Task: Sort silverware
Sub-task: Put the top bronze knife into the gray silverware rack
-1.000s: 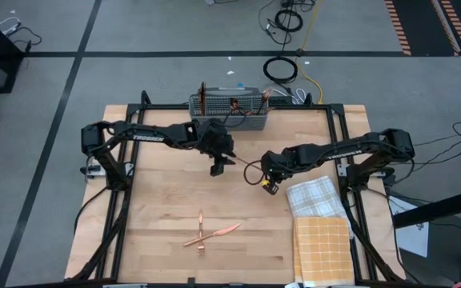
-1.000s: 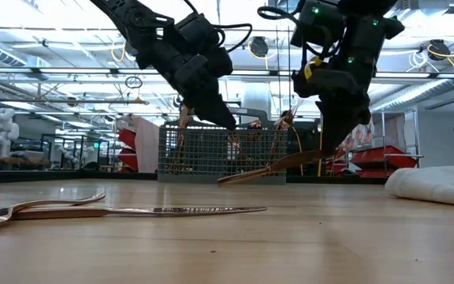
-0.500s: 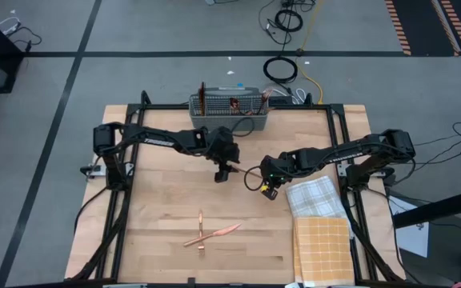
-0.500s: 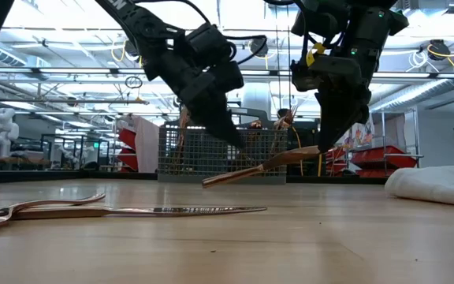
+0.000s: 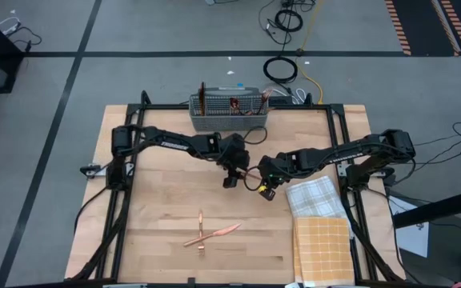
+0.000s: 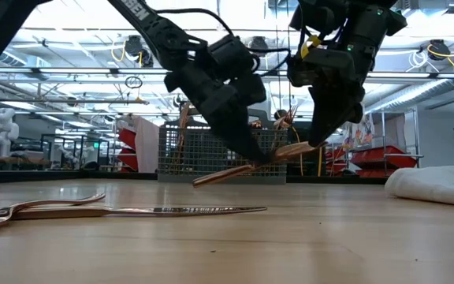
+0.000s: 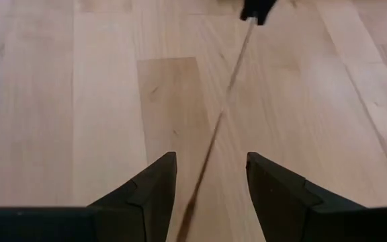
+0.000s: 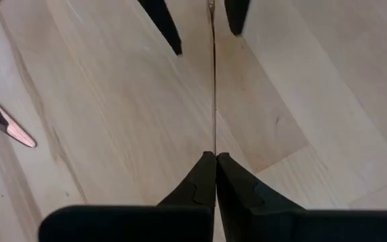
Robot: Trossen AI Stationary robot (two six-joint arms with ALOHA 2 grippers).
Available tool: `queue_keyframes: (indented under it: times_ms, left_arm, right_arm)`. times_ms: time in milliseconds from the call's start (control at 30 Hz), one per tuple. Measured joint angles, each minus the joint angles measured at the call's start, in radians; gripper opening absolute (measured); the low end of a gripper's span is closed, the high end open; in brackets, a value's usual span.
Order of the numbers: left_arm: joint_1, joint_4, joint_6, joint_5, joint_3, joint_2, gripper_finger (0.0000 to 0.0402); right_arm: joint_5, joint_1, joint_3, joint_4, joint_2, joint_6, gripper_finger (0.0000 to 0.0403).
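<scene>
Right now right gripper is sitting over the middle of the wooden table, fingers pressed together and pinching one end of a thin copper utensil; which kind of piece it is, cannot tell. Utensil is hanging tilted above the table in the low view, not touching the wood, free end pointing toward the left arm. Left gripper is hovering at that free end with fingers spread, one on each side of the thin piece, which is running between them in the left wrist view; fingers are not closing on it there. In the high view left gripper and right gripper are sitting near each other mid-table, utensil bridging between them.

Two more copper pieces are lying crossed on the table nearer the front edge: a fork and a knife, well apart from both grippers; same pair shows in the high view. Grey mesh caddy is standing at the far edge of the table with several copper pieces upright in it. Two checked cloths are lying at the right side, a white one and an orange one, touching each other
</scene>
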Motion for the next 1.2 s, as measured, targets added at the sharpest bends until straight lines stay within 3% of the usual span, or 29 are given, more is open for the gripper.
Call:
queue_keyframes:
  times_ms: [233,300,400,467,733,833,967,1100,1200]
  left_arm:
    - [-0.009,-0.018,-0.019,0.006,0.07,0.057,0.0163]
    - [-0.009,-0.02,-0.021,0.006,0.074,0.059,0.0128]
    - [-0.008,-0.019,-0.023,0.009,0.074,0.059,0.0045]
    - [-0.009,-0.027,-0.027,0.024,0.074,0.059,0.0016]
    - [-0.029,-0.069,-0.049,-0.038,0.076,0.052,0.0005]
    - [-0.028,-0.119,-0.078,-0.086,0.075,0.051,0.0004]
    - [-0.02,-0.154,-0.113,-0.172,0.074,0.049,0.0004]
    - [-0.015,-0.21,-0.141,-0.174,0.073,0.04,0.0004]
    - [-0.012,-0.216,-0.161,-0.185,0.073,0.017,0.0004]
  right_arm:
    - [0.0,0.0,0.0,0.003,0.0,0.0,0.0]
    - [0.0,0.0,0.0,0.003,0.0,-0.005,0.0]
    - [0.004,0.0,0.0,0.003,0.0,-0.006,0.0]
    - [0.018,-0.001,0.0,-0.004,0.0,-0.01,0.0]
    - [0.016,0.0,-0.001,0.01,0.0,-0.01,0.0006]
    - [-0.007,-0.001,0.0,0.016,0.0,-0.007,0.0035]
    - [-0.011,0.001,0.0,0.002,0.0,-0.006,0.0105]
    - [-0.003,0.0,0.0,-0.063,0.0,-0.007,0.0172]
    - [0.003,0.012,0.0,-0.127,0.0,-0.008,0.02]
